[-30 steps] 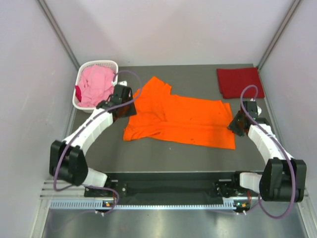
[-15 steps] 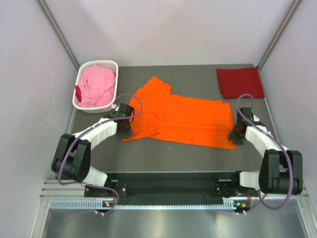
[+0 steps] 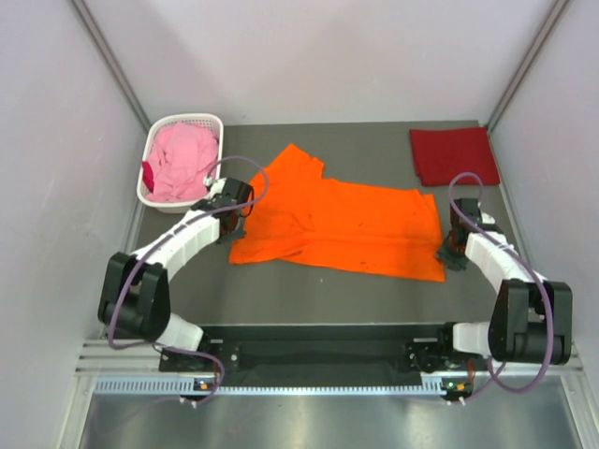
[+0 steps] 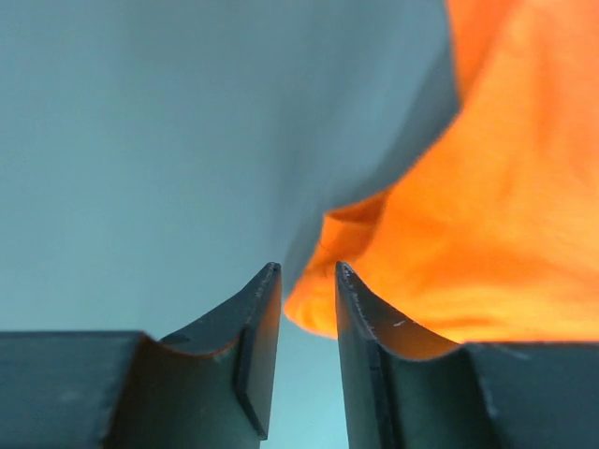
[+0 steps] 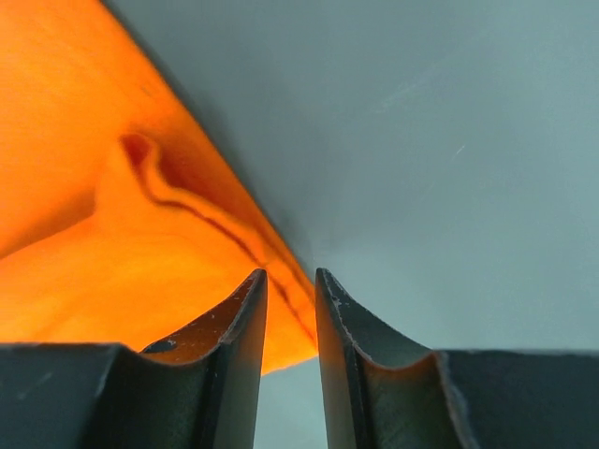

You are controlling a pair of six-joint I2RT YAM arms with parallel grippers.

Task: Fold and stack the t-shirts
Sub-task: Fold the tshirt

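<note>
Corner pickup, orange t-shirt (image 3: pixel 342 220)
Left gripper (image 4: pixel 307 268), right gripper (image 5: pixel 290 273): narrow jaws hover by its near corners for folding; no grip yet.

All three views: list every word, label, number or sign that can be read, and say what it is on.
No text can be read in any view.
Orange shirt, red shirt, pink shirt: plain, no print.
Basket: no label seen.
Front rail: tiny coloured marks, too small to read.
</note>
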